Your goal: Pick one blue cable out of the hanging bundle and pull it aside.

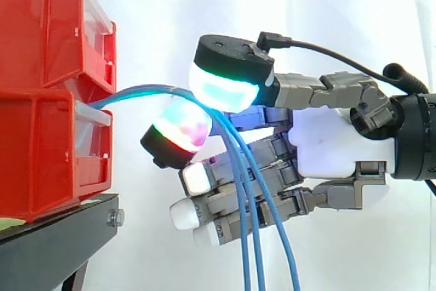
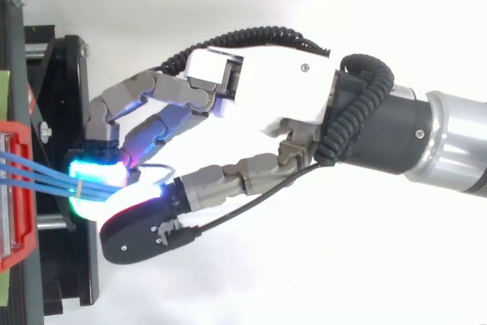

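A bundle of thin blue cables (image 1: 146,88) comes out of the lower red bin (image 1: 41,161), arches to the right and hangs down in front of my hand (image 1: 334,144). In the top view the cables (image 2: 38,173) run side by side, held by a small band, into the glowing pads. A thick pad glowing cyan and green (image 1: 225,90) presses on them from above, and a pad glowing red and green (image 1: 182,127) sits just below. I cannot tell how many cables lie in the pinch. The other fingers (image 1: 197,178) are loosely extended behind the hanging strands.
Two stacked red bins (image 1: 48,25) stand at the left on a black stand (image 1: 54,243). From above, the stand (image 2: 65,74) and the bin's edge (image 2: 23,218) lie at the left border. A white curtain is behind, and the arm (image 2: 449,142) enters from the right.
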Controlling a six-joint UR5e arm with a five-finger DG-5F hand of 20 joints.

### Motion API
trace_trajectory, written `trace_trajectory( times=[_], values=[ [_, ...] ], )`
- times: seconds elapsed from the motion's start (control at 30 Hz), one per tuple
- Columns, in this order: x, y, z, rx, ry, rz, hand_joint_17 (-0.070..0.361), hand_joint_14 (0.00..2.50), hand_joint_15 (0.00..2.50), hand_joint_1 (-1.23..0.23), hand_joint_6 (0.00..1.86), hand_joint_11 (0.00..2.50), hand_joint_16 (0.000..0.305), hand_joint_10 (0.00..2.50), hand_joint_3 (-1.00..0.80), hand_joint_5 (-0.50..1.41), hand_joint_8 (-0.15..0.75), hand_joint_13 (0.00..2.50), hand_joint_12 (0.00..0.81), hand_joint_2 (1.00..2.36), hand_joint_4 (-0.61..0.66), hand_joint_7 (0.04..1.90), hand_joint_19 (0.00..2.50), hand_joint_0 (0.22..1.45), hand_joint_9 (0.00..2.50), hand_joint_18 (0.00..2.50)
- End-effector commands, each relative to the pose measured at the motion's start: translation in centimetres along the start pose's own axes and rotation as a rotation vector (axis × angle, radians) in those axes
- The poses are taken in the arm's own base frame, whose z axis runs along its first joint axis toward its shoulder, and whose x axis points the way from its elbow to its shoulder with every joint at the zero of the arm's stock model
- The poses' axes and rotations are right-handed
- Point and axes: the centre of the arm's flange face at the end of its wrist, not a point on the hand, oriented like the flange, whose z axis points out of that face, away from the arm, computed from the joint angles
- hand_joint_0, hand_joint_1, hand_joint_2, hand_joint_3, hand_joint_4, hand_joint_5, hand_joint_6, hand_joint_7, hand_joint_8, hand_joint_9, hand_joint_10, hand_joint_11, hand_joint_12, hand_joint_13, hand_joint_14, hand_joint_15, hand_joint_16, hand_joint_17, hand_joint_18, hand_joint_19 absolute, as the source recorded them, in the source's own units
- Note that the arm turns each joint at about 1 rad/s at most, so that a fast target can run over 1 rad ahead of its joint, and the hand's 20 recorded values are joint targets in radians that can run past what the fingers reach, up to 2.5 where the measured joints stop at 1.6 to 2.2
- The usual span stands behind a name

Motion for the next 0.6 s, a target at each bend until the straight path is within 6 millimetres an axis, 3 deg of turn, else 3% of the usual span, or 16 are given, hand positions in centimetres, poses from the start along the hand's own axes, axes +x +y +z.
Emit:
trace_trajectory(
  times=[0.0, 0.2, 0.37, 0.57],
  values=[
    [0.00, 0.00, 0.00, 0.000, 0.000, 0.001, 0.093, 0.02, 0.39, -0.85, 0.93, 0.66, 0.041, 0.02, -0.19, -0.21, 0.244, 0.73, 0.362, 1.02, -0.03, 0.98, 0.25, 0.70, 0.71, 0.61],
    [0.00, 0.00, 0.00, 0.000, 0.000, 0.001, 0.087, 0.01, 0.39, -0.89, 0.94, 0.66, 0.039, 0.02, -0.34, -0.21, 0.236, 0.74, 0.356, 1.01, 0.04, 0.96, 0.24, 0.75, 0.71, 0.60],
    [0.00, 0.00, 0.00, 0.000, 0.000, 0.001, 0.087, 0.01, 0.40, -0.89, 0.90, 0.67, 0.039, 0.02, -0.45, -0.18, 0.246, 0.74, 0.357, 1.00, 0.09, 1.02, 0.26, 0.63, 0.75, 0.61],
    [0.00, 0.00, 0.00, 0.000, 0.000, 0.001, 0.102, 0.02, 0.41, -0.64, 0.85, 0.64, 0.045, 0.01, -0.49, -0.14, 0.287, 0.78, 0.396, 1.00, 0.11, 1.05, 0.31, 0.49, 0.85, 0.64]
  ],
)
